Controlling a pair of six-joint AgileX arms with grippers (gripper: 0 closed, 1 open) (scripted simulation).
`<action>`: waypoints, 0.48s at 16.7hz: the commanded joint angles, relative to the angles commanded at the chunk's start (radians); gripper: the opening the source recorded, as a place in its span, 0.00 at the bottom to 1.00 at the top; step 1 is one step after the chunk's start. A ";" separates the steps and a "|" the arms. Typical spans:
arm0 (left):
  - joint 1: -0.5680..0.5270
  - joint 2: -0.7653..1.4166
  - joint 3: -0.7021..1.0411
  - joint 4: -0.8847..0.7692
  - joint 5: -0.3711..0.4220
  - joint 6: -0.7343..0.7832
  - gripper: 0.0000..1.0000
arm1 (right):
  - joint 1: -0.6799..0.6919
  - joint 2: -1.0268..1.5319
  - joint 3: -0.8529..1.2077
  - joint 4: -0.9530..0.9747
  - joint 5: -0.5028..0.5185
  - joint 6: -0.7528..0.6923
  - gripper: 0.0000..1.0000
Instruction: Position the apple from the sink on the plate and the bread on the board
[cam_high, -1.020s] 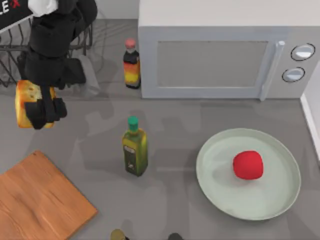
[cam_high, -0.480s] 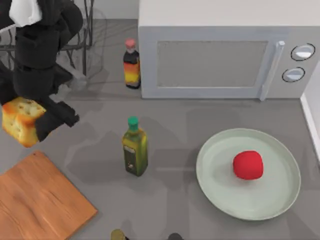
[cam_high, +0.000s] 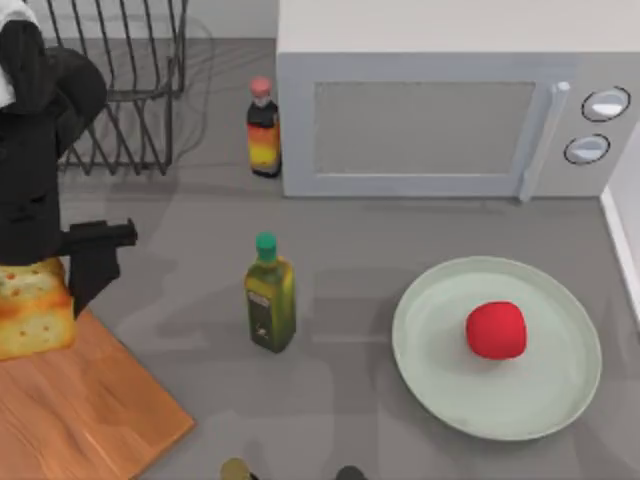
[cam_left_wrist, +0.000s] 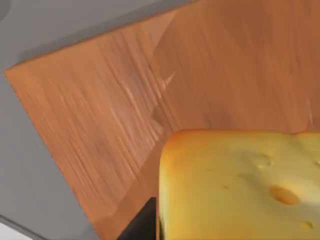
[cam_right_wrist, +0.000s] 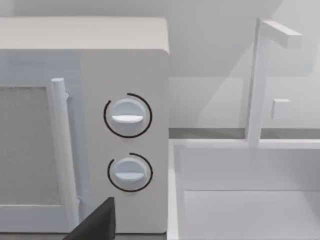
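My left gripper (cam_high: 48, 292) is shut on the bread (cam_high: 35, 308), a golden cube with a spotted toasted top, held over the far left corner of the wooden board (cam_high: 95, 410). In the left wrist view the bread (cam_left_wrist: 240, 185) hangs close above the board's grain (cam_left_wrist: 100, 115). The red apple (cam_high: 496, 330) rests inside the pale green plate (cam_high: 425, 385) at the right. My right gripper (cam_right_wrist: 97, 225) is parked facing the microwave (cam_right_wrist: 80, 125) and the white sink (cam_right_wrist: 250, 200).
An olive oil bottle (cam_high: 270, 300) stands mid-table between board and plate. A sauce bottle (cam_high: 263, 130) stands by the microwave (cam_high: 450, 110). A wire rack (cam_high: 125, 90) is at the back left.
My left arm carried the bread forward and to the left, from beside the wire rack to over the board's far corner. The apple and plate have not moved.
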 joint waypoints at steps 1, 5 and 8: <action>0.009 -0.030 -0.043 0.017 0.014 -0.121 0.00 | 0.000 0.000 0.000 0.000 0.000 0.000 1.00; 0.045 -0.164 -0.208 0.101 0.071 -0.560 0.00 | 0.000 0.000 0.000 0.000 0.000 0.000 1.00; 0.070 -0.272 -0.319 0.173 0.110 -0.813 0.00 | 0.000 0.000 0.000 0.000 0.000 0.000 1.00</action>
